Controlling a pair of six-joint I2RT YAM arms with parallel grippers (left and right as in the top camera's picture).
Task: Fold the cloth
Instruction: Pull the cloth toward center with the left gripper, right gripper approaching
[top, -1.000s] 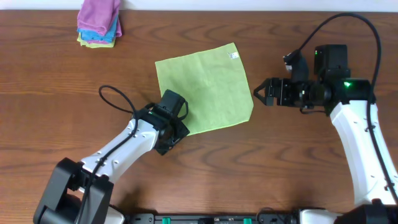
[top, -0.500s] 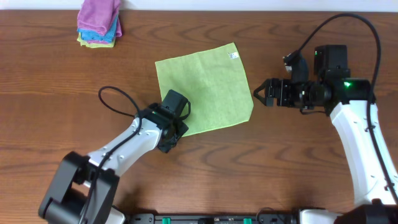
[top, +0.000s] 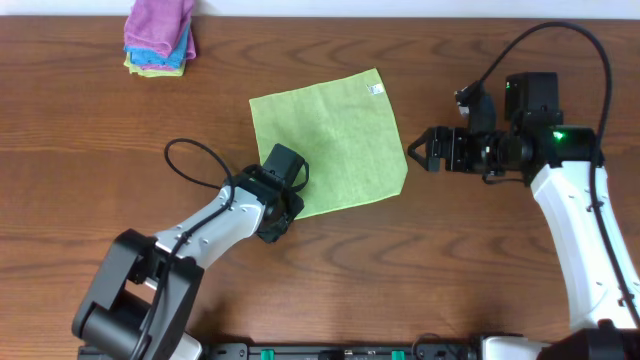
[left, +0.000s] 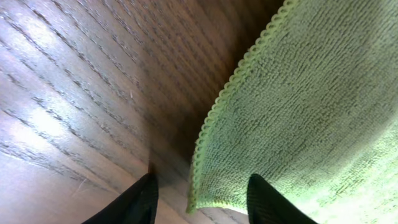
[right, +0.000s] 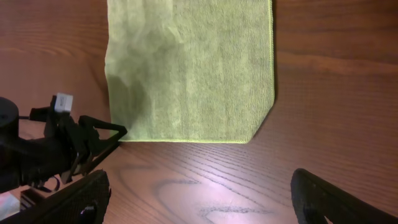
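Observation:
The light lime-green cloth (top: 327, 137) lies spread flat on the wooden table, its white tag (top: 376, 89) at the far right corner. My left gripper (top: 285, 205) is open at the cloth's near-left corner. In the left wrist view its fingers (left: 200, 200) straddle that corner's edge (left: 214, 118), one finger over bare wood, one over the cloth. My right gripper (top: 418, 152) is open and empty, hovering just right of the cloth's right corner. The right wrist view shows the cloth (right: 193, 68) ahead of its wide-open fingers (right: 199, 196).
A stack of folded purple, blue and yellow-green cloths (top: 160, 38) sits at the far left of the table. The left arm's black cable (top: 190, 165) loops over the wood left of the cloth. The left arm also shows in the right wrist view (right: 56, 146).
My left gripper has shifted slightly toward the cloth's near-left corner and its arm has swung a little. The right arm and the cloth have not moved.

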